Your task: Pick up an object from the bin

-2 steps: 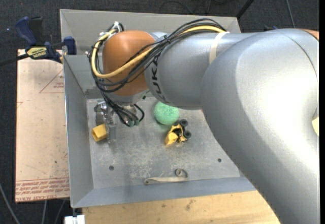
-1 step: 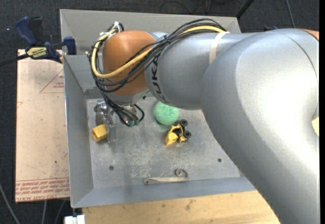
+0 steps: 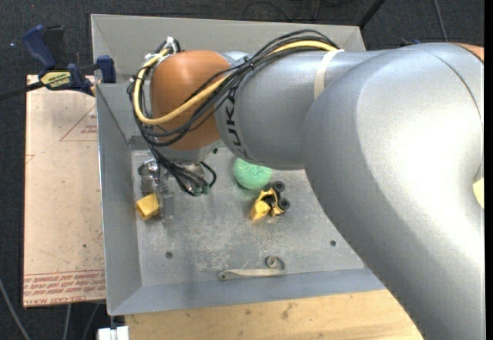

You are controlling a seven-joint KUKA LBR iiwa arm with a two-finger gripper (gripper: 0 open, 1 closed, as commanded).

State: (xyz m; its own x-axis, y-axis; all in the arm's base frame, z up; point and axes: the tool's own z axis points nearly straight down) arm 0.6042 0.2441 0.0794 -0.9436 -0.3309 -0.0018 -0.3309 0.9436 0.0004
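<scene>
Grey bin (image 3: 223, 254) | gripper (image 3: 156, 186) over yellow block (image 3: 148, 208), perhaps touching | spread or pinched: unclear

- The green rounded thing (image 3: 250, 174) near the middle of the bin (image 3: 115, 176) lies half hidden under the arm (image 3: 347, 115).
- The arm covers the bin's right side and near-right corner, and the picture's right edge cuts it off.
- The small yellow-and-black thing (image 3: 267, 203) is too small to tell its kind.
</scene>
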